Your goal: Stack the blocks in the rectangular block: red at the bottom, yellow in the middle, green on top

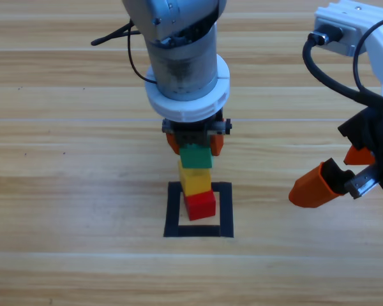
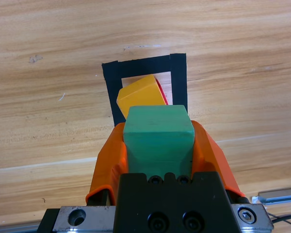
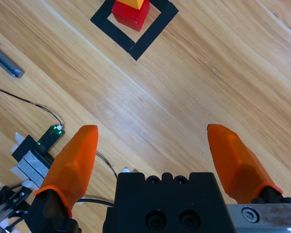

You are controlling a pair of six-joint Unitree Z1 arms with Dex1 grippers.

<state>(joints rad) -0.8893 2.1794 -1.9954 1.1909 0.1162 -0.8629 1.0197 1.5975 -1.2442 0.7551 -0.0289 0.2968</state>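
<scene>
Desk (image 1: pixel 64 191) wood shows inside the black tape rectangle (image 1: pixel 173 210), where your red cube (image 1: pixel 200 205) carries the yellow cube (image 1: pixel 195 180). Left hand (image 1: pixel 195 143) clamps the green cube (image 1: pixel 196 156) atop them; its wrist view nearly hides red. Right hand (image 1: pixel 345 185) waits alongside, spread and holding nothing.

I see all three views evenly and brightly lit from overhead, with no harsh glare on the wooden surface (image 1: pixel 64 191). Shadows are soft and short. In my high view, the left arm's nearest housing looks slightly blurred. Both wrist views are sharp across the wood grain, with mild bending toward their edges.
</scene>
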